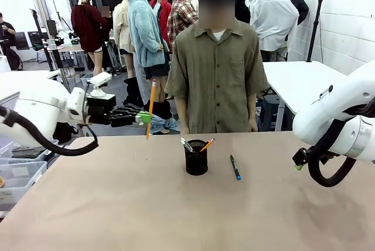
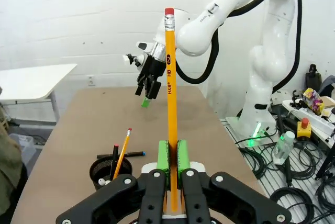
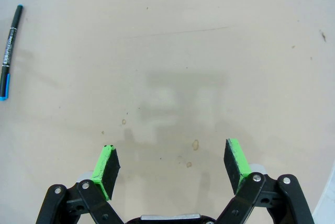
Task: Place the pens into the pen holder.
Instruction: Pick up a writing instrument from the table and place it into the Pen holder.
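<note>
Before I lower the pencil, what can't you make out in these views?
- Front view: contents of the pen holder; tips too small to count.
- Left wrist view: lower end of the pencil, behind the left pincer.
- Right wrist view: print on the dark pen, too small.

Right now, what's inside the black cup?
Poking out of the pen holder are an orange pencil, two silver-grey pens and a black one. Its dark mesh wall hides their lower ends and the bottom.

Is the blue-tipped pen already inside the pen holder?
No, the blue-tipped pen lies on the table beside the pen holder.
</note>
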`<action>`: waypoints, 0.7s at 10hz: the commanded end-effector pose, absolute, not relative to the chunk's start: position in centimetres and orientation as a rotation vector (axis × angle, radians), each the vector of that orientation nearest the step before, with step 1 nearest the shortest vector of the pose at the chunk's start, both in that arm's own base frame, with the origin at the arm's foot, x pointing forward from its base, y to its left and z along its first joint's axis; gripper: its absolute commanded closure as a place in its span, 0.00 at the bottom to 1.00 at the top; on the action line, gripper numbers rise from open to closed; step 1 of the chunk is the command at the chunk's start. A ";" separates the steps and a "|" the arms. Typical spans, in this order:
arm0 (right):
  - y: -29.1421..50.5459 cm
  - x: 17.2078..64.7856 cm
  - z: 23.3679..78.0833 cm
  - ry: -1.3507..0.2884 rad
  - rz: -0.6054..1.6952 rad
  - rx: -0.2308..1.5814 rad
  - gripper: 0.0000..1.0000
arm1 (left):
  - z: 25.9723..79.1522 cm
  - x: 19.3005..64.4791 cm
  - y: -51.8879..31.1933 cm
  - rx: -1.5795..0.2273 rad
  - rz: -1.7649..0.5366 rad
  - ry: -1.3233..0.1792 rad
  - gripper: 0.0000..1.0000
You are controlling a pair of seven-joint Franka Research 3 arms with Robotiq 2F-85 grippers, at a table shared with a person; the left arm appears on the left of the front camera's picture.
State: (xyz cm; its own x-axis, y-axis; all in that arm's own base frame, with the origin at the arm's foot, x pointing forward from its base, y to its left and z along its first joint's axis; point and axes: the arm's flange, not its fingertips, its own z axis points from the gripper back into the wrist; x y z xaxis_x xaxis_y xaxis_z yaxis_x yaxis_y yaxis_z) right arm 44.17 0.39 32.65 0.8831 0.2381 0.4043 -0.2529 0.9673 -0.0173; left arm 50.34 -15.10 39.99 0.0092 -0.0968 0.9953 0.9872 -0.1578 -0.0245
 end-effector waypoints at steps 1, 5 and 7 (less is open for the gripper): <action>0.4 44.2 32.7 -0.417 0.267 0.031 0.00 | 38.7 53.5 -17.8 -1.289 -1.423 -1.108 1.00; 0.4 44.2 32.7 -0.417 0.267 0.031 0.00 | 36.6 58.9 -23.4 -1.279 -1.496 -1.198 1.00; 0.4 44.2 32.7 -0.417 0.267 0.031 0.00 | 35.5 60.5 -25.9 -1.214 -1.500 -1.170 1.00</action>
State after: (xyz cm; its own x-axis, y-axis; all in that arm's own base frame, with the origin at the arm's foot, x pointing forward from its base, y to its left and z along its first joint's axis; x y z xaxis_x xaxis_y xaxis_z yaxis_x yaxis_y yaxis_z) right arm 44.16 0.39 32.67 0.8828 0.2383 0.4047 -0.2530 0.9673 -0.0177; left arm 59.46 -24.69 35.85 -0.1403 -0.0416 0.9892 0.9679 -0.2161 0.1282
